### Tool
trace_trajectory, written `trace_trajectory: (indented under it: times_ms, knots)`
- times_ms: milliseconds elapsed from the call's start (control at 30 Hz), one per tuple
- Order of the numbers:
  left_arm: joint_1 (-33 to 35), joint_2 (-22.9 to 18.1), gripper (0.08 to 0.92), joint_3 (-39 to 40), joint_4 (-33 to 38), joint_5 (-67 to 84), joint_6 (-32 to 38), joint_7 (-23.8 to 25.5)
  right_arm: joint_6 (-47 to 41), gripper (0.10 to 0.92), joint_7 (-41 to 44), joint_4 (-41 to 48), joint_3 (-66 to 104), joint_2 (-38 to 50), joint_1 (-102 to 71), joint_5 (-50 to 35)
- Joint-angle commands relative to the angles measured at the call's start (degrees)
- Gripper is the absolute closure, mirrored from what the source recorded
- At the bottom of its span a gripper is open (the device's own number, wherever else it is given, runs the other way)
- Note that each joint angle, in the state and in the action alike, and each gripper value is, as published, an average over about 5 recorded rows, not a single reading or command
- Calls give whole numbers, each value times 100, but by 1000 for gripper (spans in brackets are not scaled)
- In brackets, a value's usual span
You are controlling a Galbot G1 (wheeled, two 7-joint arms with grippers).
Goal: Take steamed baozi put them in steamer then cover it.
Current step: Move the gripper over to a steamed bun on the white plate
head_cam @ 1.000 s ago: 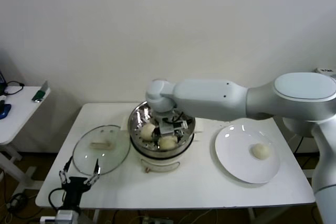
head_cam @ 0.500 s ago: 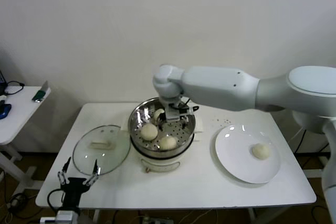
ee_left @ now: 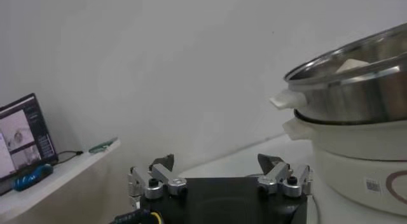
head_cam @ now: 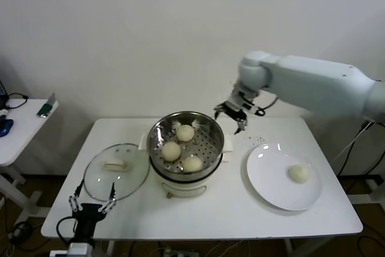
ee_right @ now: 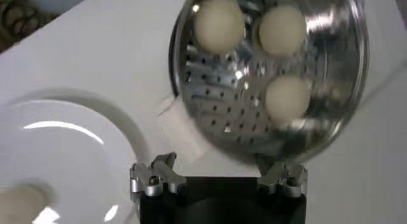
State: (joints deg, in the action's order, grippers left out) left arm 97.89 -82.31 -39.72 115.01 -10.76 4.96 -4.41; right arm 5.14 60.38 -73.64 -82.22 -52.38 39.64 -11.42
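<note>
The steel steamer (head_cam: 209, 129) on its white cooker base holds three cream baozi (head_cam: 185, 132), (head_cam: 171, 150), (head_cam: 192, 164); they also show in the right wrist view (ee_right: 218, 23). A fourth baozi (head_cam: 298, 173) lies on the white plate (head_cam: 267, 176). The glass cover (head_cam: 135, 173) with its cream handle lies flat on the table left of the steamer. My right gripper (head_cam: 234, 115) is open and empty, in the air just right of the steamer's rim. My left gripper (head_cam: 92, 201) is open and empty at the table's front left edge, near the cover.
The white table (head_cam: 228, 212) carries all of this. A side table (head_cam: 18, 126) with a blue tool and small items stands at the far left. A white wall is close behind.
My right gripper has lifted out of the steamer and swung right and back, leaving a third baozi in the basket. The left arm has not moved.
</note>
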Motion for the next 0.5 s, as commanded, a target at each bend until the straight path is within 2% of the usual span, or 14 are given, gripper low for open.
trace_trajectory:
  times_ms: [33, 267, 500]
  knots:
    - [49, -41, 177, 16, 45, -198, 5, -43, -1440, 203, -200, 57, 835, 2161, -1480, -178]
    - [33, -11, 177, 19, -17, -191, -16, -45, -1347, 203, -71, 567, 2566, 2507, -3489, 722]
    - [39, -38, 177, 23, -79, -197, -19, -48, -1170, 203, 139, 1183, 3189, 2276, -4082, 1114]
